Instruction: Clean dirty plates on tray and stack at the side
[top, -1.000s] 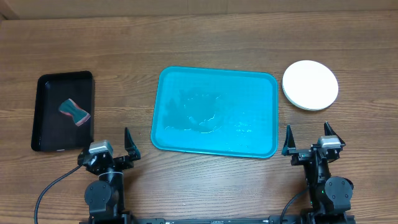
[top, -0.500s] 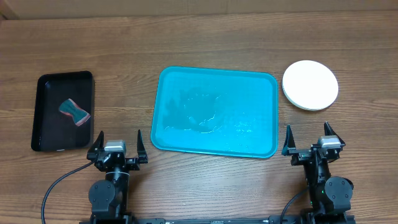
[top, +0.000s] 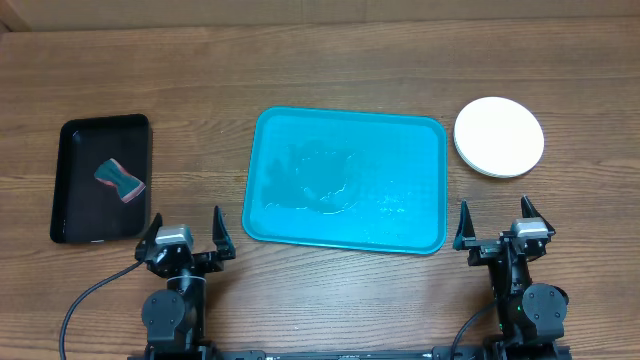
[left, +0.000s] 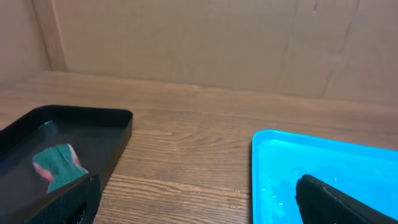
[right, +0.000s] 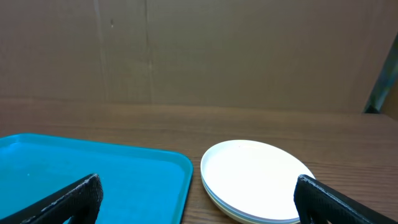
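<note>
The plates (top: 499, 137) sit in a stack on the table right of the tray, the white one on top and rims of lower ones showing under it (right: 255, 177). The turquoise tray (top: 400, 150) lies mid-table with only a wet patch (top: 325, 180) on it. My left gripper (top: 185, 220) is open near the table's front, between the black tray and the turquoise tray (left: 323, 155); in its wrist view the gripper (left: 199, 205) holds nothing. My right gripper (top: 495, 207) is open and empty in front of the plates; in its own view the gripper (right: 199, 205) faces them.
A small black tray (top: 70, 180) at the left holds a green and pink sponge (top: 120, 180), also seen in the left wrist view as the sponge (left: 56, 165). A brown cardboard wall (right: 199, 56) stands behind the table.
The left gripper has swung round near the front edge, first turning right, then back a little to the left. The right arm, plates and tray have not moved.
</note>
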